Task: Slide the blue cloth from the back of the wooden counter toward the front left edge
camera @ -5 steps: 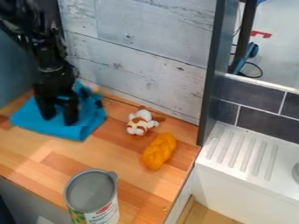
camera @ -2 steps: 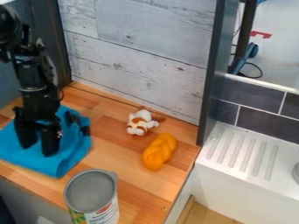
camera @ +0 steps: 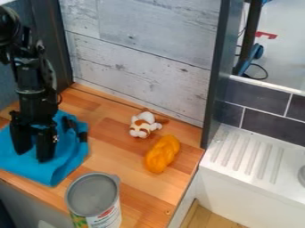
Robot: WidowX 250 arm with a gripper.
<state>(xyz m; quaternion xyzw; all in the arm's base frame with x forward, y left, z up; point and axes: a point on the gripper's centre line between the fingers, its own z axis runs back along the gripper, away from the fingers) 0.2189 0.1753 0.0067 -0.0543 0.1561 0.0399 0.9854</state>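
A black robot arm comes in from the upper left, its gripper (camera: 33,156) hanging at 8 o'clock in the view, over a blue cloth (camera: 67,158). The gripper is open, its two fingers apart with their tips at the cloth. The cloth lies rumpled on a wooden counter (camera: 122,153), with raised folds toward its 2 o'clock side, where a dark, narrow thing (camera: 72,124) shows against it.

Near the center sits a small white-and-brown plush toy (camera: 143,124); just beside it, at its 5 o'clock, lies a twisted orange-yellow toy loaf (camera: 162,154). At 7 o'clock in the view stands an upright can (camera: 92,193) with a gray top. A whitewashed plank wall (camera: 143,58) rises at 12 o'clock, and a white ridged sink (camera: 250,156) is at 4 o'clock.
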